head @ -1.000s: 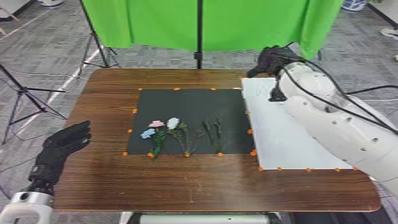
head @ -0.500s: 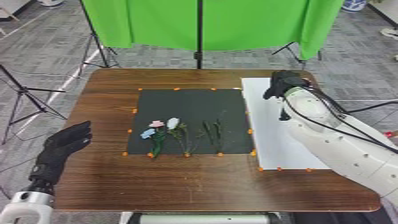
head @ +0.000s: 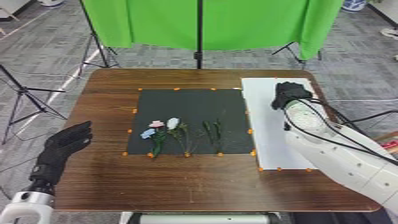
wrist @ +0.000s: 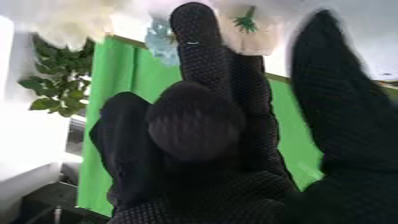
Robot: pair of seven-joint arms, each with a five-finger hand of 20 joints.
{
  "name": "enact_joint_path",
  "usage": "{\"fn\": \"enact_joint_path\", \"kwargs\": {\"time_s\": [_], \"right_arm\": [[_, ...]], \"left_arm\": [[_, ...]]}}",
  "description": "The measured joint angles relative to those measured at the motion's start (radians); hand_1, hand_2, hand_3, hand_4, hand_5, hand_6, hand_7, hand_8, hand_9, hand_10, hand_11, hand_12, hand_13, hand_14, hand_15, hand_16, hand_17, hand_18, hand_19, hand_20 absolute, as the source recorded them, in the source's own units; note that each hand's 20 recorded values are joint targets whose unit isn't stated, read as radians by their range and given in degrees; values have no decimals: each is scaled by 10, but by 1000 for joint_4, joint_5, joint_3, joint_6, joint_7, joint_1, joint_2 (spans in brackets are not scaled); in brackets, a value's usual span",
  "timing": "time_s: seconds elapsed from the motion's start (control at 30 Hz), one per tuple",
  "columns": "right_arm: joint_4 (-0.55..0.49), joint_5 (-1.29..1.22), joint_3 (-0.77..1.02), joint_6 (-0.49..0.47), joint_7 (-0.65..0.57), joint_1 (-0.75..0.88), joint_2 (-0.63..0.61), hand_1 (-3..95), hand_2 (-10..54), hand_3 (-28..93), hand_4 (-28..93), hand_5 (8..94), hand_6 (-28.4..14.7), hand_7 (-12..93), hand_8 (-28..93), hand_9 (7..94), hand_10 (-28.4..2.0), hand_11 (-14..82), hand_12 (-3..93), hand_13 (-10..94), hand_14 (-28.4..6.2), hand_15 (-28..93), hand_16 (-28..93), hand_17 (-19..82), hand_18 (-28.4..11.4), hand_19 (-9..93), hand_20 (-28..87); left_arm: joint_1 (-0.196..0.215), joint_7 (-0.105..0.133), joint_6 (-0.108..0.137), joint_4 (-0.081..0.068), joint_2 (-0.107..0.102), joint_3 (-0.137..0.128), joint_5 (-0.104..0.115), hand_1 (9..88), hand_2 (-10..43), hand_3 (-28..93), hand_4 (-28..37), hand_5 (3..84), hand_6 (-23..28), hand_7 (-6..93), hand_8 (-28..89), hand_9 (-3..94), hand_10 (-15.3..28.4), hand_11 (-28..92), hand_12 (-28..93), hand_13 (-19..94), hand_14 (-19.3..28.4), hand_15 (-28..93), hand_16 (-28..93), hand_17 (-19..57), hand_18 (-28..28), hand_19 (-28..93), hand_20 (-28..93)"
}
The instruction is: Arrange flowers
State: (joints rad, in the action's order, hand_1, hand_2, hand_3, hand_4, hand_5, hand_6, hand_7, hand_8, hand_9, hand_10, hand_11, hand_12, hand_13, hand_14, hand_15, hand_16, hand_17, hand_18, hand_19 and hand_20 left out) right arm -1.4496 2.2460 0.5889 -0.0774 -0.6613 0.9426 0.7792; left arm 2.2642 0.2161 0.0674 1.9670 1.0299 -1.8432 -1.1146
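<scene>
Pink flower (head: 157, 123), blue flower (head: 147, 134) and white flower (head: 173, 123) cluster on thin green stems, with slender green stalks (head: 208, 132) just beside, all on the black mat (head: 182, 102). The left hand (head: 67, 141) is open; the right hand (head: 290, 94), loosely open, is over the white sheet (head: 266, 112).

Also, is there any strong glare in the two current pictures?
Right wrist view: blown-out white patches beside the green curtain, the right robot hand very dark. Head view: fairly even light, no strong glare on the dark mat.
</scene>
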Motion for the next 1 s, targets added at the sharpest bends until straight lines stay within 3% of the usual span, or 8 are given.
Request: {"fn": "enact_joint_path", "kwargs": {"time_s": [0.03, 0.17, 0.33, 0.57, 0.73, 1.0], "right_arm": [[5, -6, -3, 36, 1, 4, 0, 561, -95, 564, -188, 728, 10, 179, 37, 875, -104, 119, 312, 932, -4, 584, 348, 653, -138, 932, 553], [27, -25, -28, 210, 11, 15, 0, 611, -95, 554, -187, 796, 4, 207, 78, 925, -82, 84, 367, 937, -2, 605, 332, 669, -135, 932, 562], [24, -31, -22, 342, 24, 33, -1, 621, -95, 564, -184, 821, -1, 209, 87, 936, -81, 102, 382, 937, 0, 622, 324, 679, -134, 932, 575], [-159, -93, 74, 428, 41, 79, -32, 618, -95, 573, -181, 823, 0, 213, 87, 937, -81, 105, 385, 937, 3, 623, 324, 679, -134, 932, 580], [-297, -136, 113, 430, 74, 80, -18, 617, -95, 572, -181, 821, 2, 216, 87, 937, -80, 102, 388, 937, 2, 617, 329, 674, -134, 932, 585], [-317, -115, 58, 406, 127, 63, 128, 611, -95, 570, -175, 812, 6, 228, 83, 936, -79, 86, 404, 937, 1, 597, 353, 662, -133, 932, 586]], "left_arm": [[0, 0, 0, 0, 1, 0, 0, 382, -83, 659, -101, 426, 30, 146, -70, 373, 116, 176, 120, 322, 160, 182, 18, 84, 146, 153, 234], [1, 0, 0, 0, 2, -1, 0, 383, -83, 659, -102, 426, 31, 145, -69, 372, 116, 176, 120, 321, 160, 183, 19, 84, 146, 153, 234], [2, 0, 0, 1, 4, -2, 0, 383, -82, 659, -102, 426, 31, 144, -69, 373, 116, 176, 120, 321, 160, 182, 18, 84, 146, 154, 234], [2, -1, 0, 1, 4, -5, 0, 381, -83, 660, -100, 426, 30, 145, -69, 372, 116, 175, 120, 322, 160, 182, 18, 84, 146, 153, 233], [3, -3, -2, 1, 3, -7, 0, 382, -82, 660, -100, 425, 30, 146, -69, 372, 116, 175, 121, 322, 160, 182, 18, 84, 147, 153, 233], [-2, -11, -12, 0, 1, -5, 0, 380, -83, 660, -100, 425, 30, 145, -70, 372, 116, 174, 120, 320, 160, 180, 19, 80, 147, 149, 230]]}}
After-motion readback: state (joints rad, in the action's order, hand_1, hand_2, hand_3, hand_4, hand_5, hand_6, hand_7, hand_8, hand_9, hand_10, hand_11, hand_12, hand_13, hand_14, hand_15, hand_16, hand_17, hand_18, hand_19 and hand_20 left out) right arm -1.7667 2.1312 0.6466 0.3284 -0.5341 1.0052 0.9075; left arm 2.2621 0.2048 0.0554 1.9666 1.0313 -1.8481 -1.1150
